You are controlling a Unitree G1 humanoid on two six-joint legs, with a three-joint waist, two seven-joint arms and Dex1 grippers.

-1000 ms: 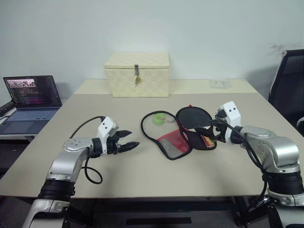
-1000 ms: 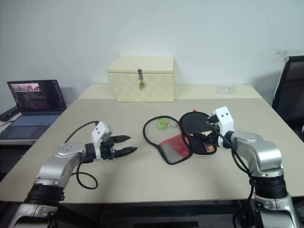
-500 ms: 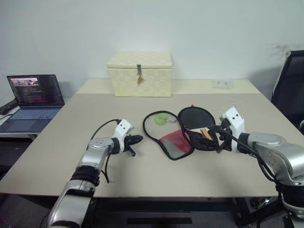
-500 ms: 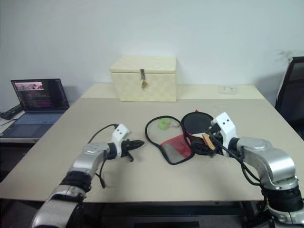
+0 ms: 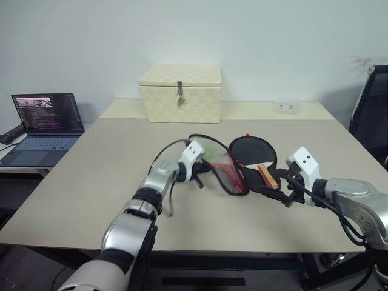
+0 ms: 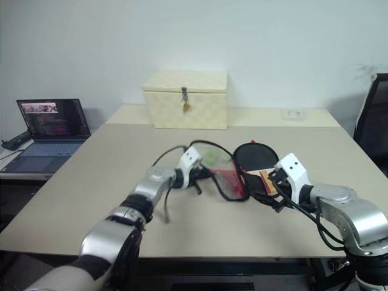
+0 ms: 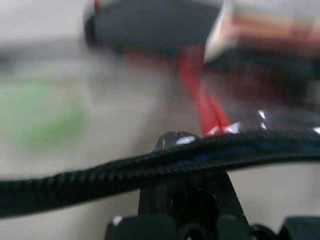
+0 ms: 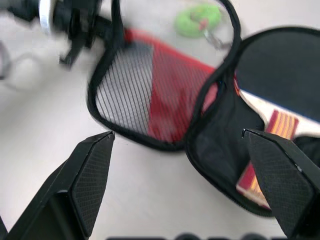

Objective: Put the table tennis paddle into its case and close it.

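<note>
One left pincer (image 5: 202, 171) pinched shut on rim of lifted flap of one case (image 5: 225, 176). One table tennis paddle (image 5: 254, 154) lies in case's open half, just beyond one right pincer (image 5: 290, 191), fingers spread wide, empty, above worktop (image 5: 91, 176).

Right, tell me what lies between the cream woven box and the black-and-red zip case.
Only bare tan table lies between the cream box and the case, seen in both eye views.

Paddle (image 5: 254, 156) in the open case (image 5: 225, 172) (box (image 5: 180, 93) behind, laptop (image 5: 42, 124) left).
</note>
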